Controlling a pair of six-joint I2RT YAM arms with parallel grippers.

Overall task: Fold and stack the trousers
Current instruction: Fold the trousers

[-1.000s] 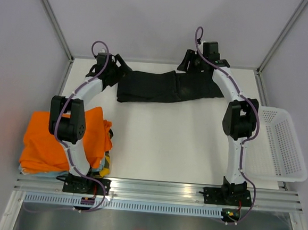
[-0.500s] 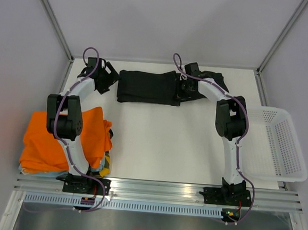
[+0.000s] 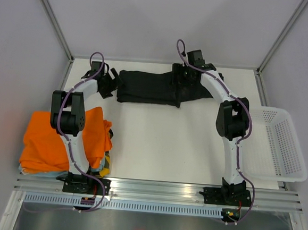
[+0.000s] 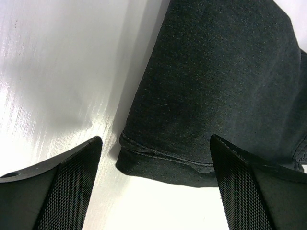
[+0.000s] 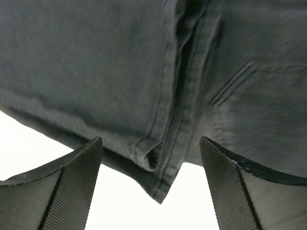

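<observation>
Along the far edge of the white bench (image 3: 162, 142), roughly midway between the far corners: a pair of black long-legged fabric trousers (image 3: 148, 87), folded into a thick band and lying flat. Wider and lumpier toward the right end, with one flap reaching toward the far right corner.

At the band's left end, the left claw (image 3: 109, 84), low over the bench and pointed at the fabric. From the left wrist: left claw (image 4: 156, 141) spread wide, black textured fingers (image 4: 67, 187) well apart, gripping nothing. Between them, the stitched hem of the trousers (image 4: 216, 72), doubled over on bare bench (image 4: 57, 62). No contact visible between pads and cloth.

Over the right part of the band, the right claw (image 3: 178, 84), above the fabric. From the right wrist: right claw (image 5: 149, 141) likewise spread wide, holding nothing. Filling most of that view, the trousers (image 5: 86, 57), with a seamed edge and a folded corner pointing into the gap between the fingers (image 5: 72, 191), and bright bench (image 5: 187, 206) below. Slightly blurred, so impossible to tell whether cloth touches either finger.

At the near left corner, a bright orange folded garment (image 3: 37, 143) atop other cloth, partly behind the left arm (image 3: 68, 113). Beside the right edge of the bench, a white perforated plastic basket (image 3: 282, 141).
</observation>
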